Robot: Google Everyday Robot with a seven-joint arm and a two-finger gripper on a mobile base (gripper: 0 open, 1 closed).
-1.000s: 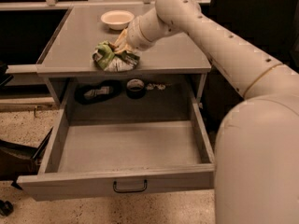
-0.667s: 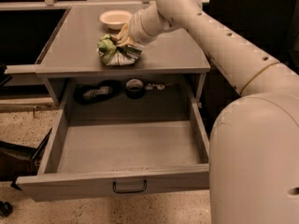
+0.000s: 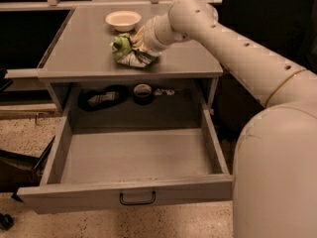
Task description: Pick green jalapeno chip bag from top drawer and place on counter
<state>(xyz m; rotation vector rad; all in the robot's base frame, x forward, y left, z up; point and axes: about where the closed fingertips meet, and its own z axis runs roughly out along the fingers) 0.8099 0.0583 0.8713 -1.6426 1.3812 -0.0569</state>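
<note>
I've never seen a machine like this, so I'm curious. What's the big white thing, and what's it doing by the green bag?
That big white thing is a robot's arm. There is just one picture, looking down at a grey cabinet from in front. At the arm's end is its pincer, right against the green jalapeno chip bag. The bag lies on the counter, near a pale bowl. The pincer is gripping it. Below, the top drawer is pulled wide open, showing its grey bottom. In its shaded back lies a black roll, maybe tape.
</note>
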